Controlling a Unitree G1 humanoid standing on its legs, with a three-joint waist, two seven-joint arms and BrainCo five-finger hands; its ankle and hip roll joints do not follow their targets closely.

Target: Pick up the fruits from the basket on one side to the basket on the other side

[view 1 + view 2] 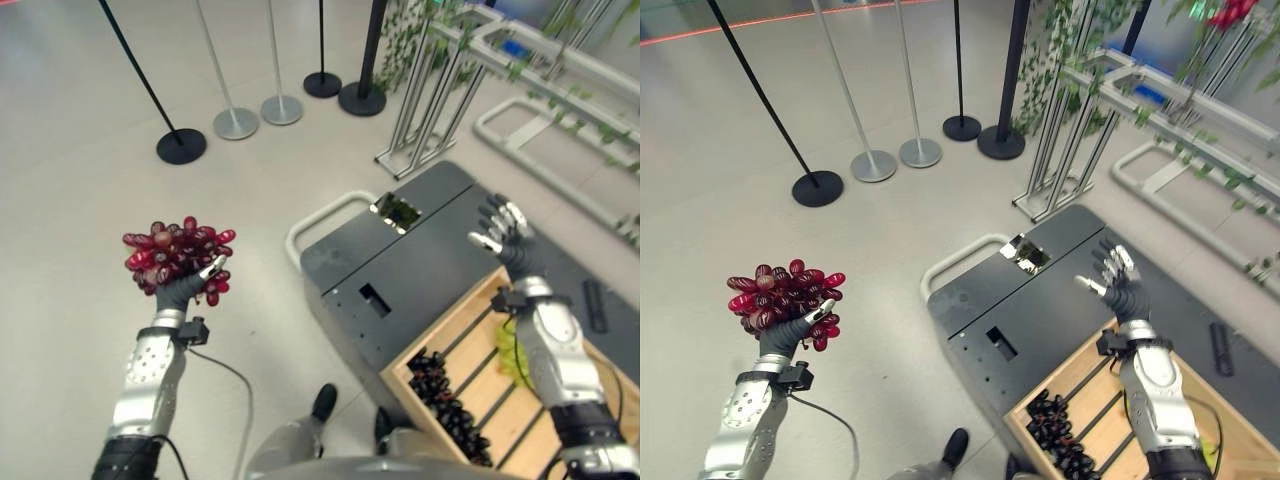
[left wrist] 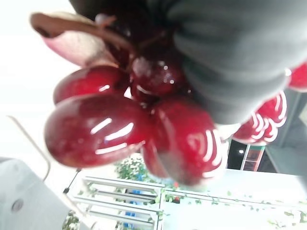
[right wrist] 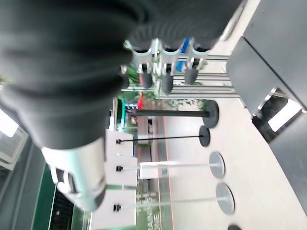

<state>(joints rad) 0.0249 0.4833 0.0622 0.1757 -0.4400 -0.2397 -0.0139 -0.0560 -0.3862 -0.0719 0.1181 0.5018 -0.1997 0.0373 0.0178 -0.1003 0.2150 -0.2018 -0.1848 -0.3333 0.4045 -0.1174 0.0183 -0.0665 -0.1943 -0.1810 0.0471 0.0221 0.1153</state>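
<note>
My left hand (image 1: 182,291) is shut on a bunch of red grapes (image 1: 172,250), held up high over the floor at the left, away from the cart. The glossy red grapes (image 2: 120,120) hang right against that hand in the left wrist view. My right hand (image 1: 505,235) is raised open above the dark cart (image 1: 400,270), fingers spread and holding nothing; its fingers (image 3: 165,76) show straight in the right wrist view. A wooden crate (image 1: 478,405) on the cart holds a bunch of dark grapes (image 1: 445,400) and a green fruit (image 1: 513,358), half hidden behind my right arm.
Several stanchion poles with round bases (image 1: 181,146) stand on the floor behind. A metal rack with green vines (image 1: 470,60) rises at the back right. The cart has a white handle (image 1: 320,222) toward the left.
</note>
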